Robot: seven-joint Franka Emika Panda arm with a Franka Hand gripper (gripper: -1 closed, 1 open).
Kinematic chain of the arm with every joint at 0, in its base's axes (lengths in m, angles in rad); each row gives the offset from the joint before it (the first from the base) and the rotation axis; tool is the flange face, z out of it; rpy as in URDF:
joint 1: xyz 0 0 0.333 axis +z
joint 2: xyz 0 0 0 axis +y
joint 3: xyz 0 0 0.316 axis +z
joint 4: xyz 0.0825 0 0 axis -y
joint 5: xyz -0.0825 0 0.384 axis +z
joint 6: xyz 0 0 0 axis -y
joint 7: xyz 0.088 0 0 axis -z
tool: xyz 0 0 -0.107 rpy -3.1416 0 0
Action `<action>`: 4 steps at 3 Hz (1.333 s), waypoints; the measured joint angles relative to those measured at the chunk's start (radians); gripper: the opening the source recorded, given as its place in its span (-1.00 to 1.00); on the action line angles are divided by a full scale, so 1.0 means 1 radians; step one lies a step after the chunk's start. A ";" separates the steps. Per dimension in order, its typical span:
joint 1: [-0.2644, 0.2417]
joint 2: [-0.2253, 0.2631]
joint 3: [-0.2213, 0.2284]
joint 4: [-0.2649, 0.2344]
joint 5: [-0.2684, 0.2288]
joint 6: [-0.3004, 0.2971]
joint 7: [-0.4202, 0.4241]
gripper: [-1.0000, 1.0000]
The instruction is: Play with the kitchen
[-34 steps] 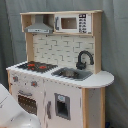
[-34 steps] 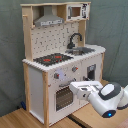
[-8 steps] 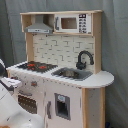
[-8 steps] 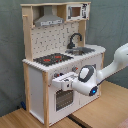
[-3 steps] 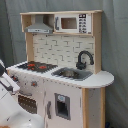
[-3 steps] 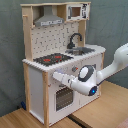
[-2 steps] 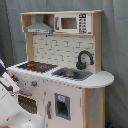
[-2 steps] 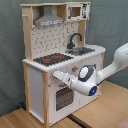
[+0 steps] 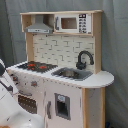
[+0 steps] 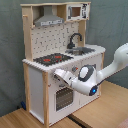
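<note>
place: lab-style test setup | cues: grey curtain backdrop (image 9: 10, 30), wooden tabletop (image 10: 100, 112), toy kitchen (image 10: 55, 50)

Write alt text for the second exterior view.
A white robot arm reaches from the second exterior view's right to the front of a toy kitchen, its gripper just under the stovetop. A black faucet and sink sit beside the stovetop.

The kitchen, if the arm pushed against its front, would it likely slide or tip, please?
The kitchen probably would not tip: it is wide, box-shaped and sits flat on the tabletop. It may slide a little, since the wooden tabletop looks smooth. Its rigid panels should not flex where the end effector reaches its front.
</note>
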 joint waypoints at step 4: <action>0.025 -0.031 0.043 -0.041 -0.007 -0.020 0.045 1.00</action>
